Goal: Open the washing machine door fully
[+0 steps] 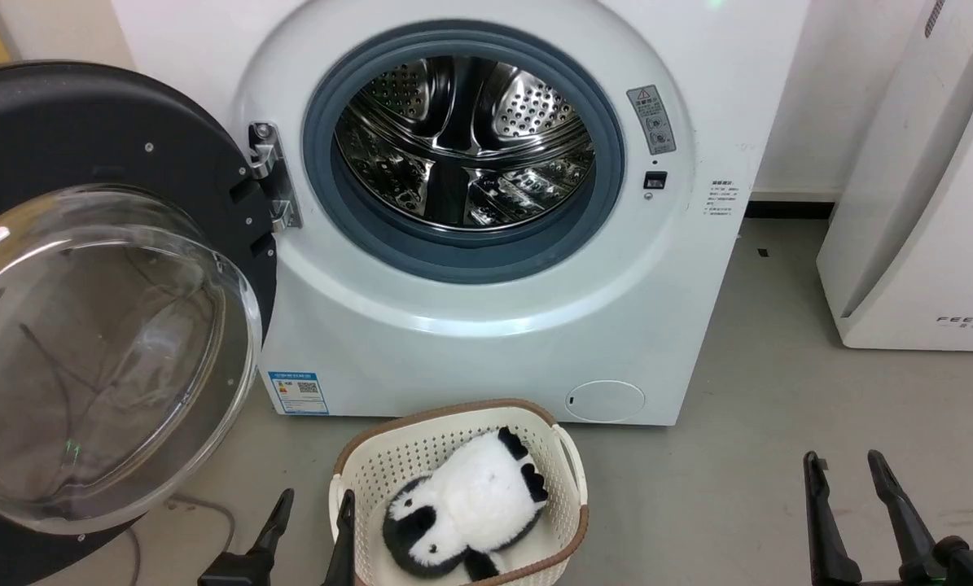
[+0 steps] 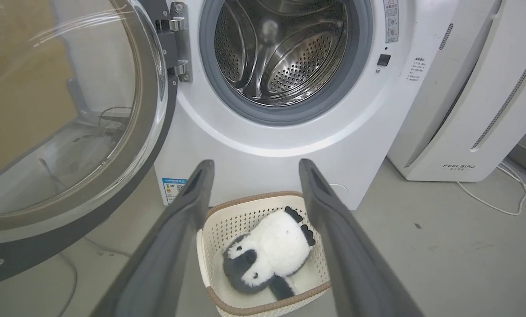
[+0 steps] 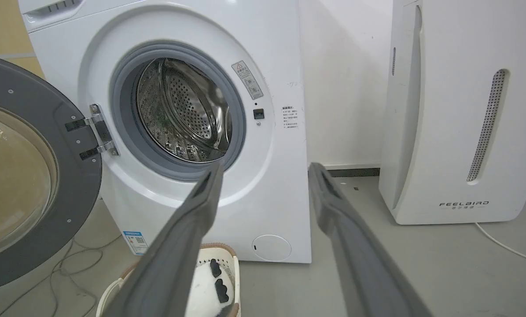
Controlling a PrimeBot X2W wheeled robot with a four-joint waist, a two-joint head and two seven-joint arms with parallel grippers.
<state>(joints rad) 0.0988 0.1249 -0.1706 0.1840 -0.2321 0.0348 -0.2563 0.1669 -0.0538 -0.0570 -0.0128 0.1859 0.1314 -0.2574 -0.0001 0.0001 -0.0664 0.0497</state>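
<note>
The washing machine door (image 1: 103,325) stands swung out to the left of the washing machine (image 1: 494,325), hanging from its metal hinge (image 1: 270,175) at the left edge of the opening. Its inner face is turned toward me — the black rim at the back, the clear glass bowl bulging forward. The mouth of the machine is uncovered, with the grey rubber ring (image 1: 453,252) framing the steel drum (image 1: 462,138).

My left claw (image 1: 316,498) is low, just right of the door's lower edge and not touching it. Its two fingers are spread, with nothing between them. In my left wrist view they frame a cream laundry basket (image 1: 445,419) on the floor (image 1: 738,488) in front of the machine, with a plush penguin (image 1: 470,505) lying inside it.

My right claw (image 1: 843,460) hangs well off to the right above bare floor — also spread apart and empty. Beyond it a white Feelbird appliance (image 1: 918,203) stands beside the washer. Loose cables lie on the floor under the door.
</note>
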